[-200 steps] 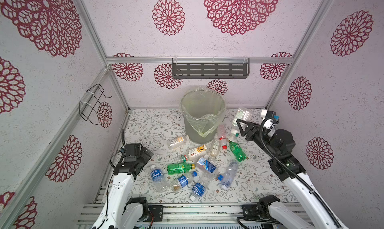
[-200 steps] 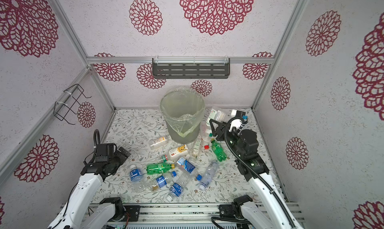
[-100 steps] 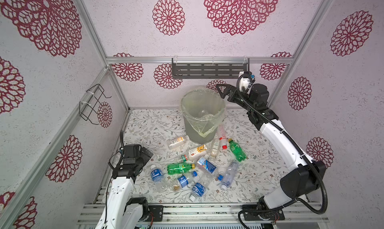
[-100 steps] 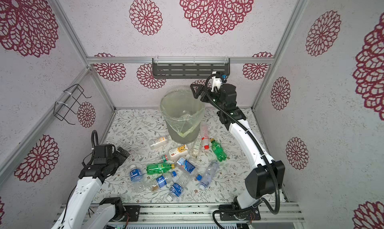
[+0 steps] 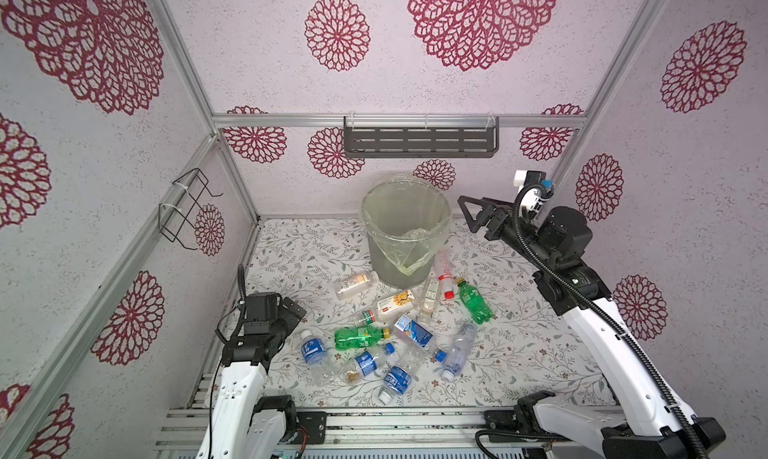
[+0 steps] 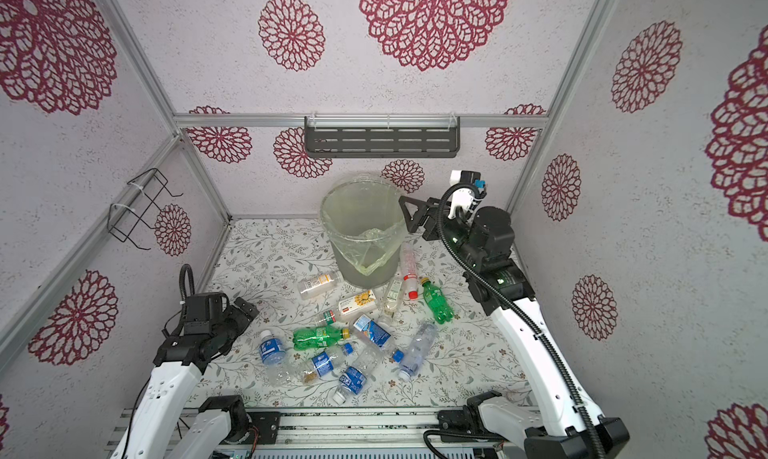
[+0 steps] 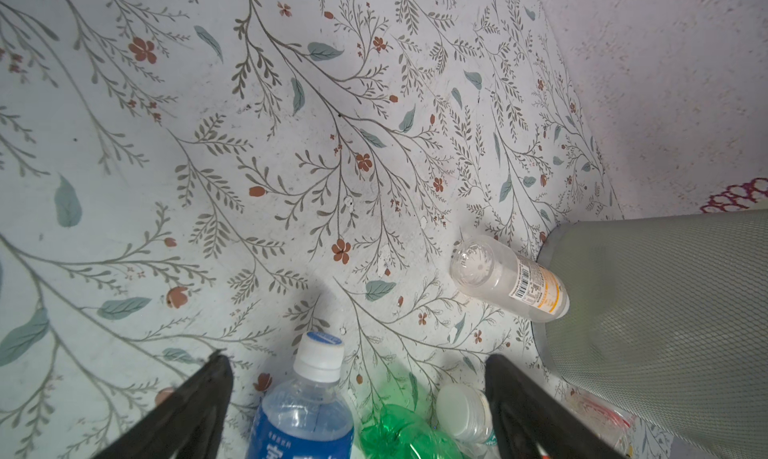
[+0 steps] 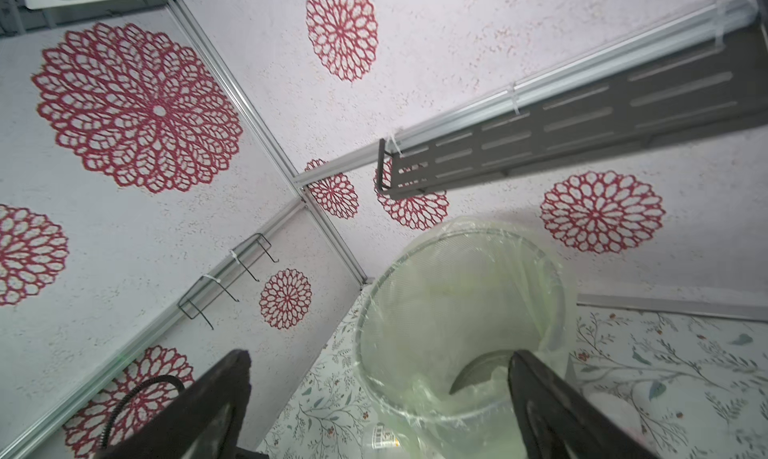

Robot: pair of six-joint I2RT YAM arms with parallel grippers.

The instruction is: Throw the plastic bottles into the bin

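Your left gripper (image 5: pixel 293 311) sits low at the near left, jaws spread, holding nothing. Just beyond it the plastic bottles (image 5: pixel 411 332) lie scattered on the floral table (image 5: pixel 299 249), in front of the bin (image 5: pixel 388 261). Your right gripper (image 5: pixel 478 215) hangs beside the bin's rim, jaws apart and empty.

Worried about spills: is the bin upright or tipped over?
Upright. The bin stands on its base with its open mouth facing up, in both top views.

Grey bin (image 5: pixel 379 263) w/ yellowish liner (image 5: pixel 409 249); green bottle (image 5: pixel 359 337); floral mat (image 5: pixel 299 249); red-rosette walls (image 5: pixel 249 62)
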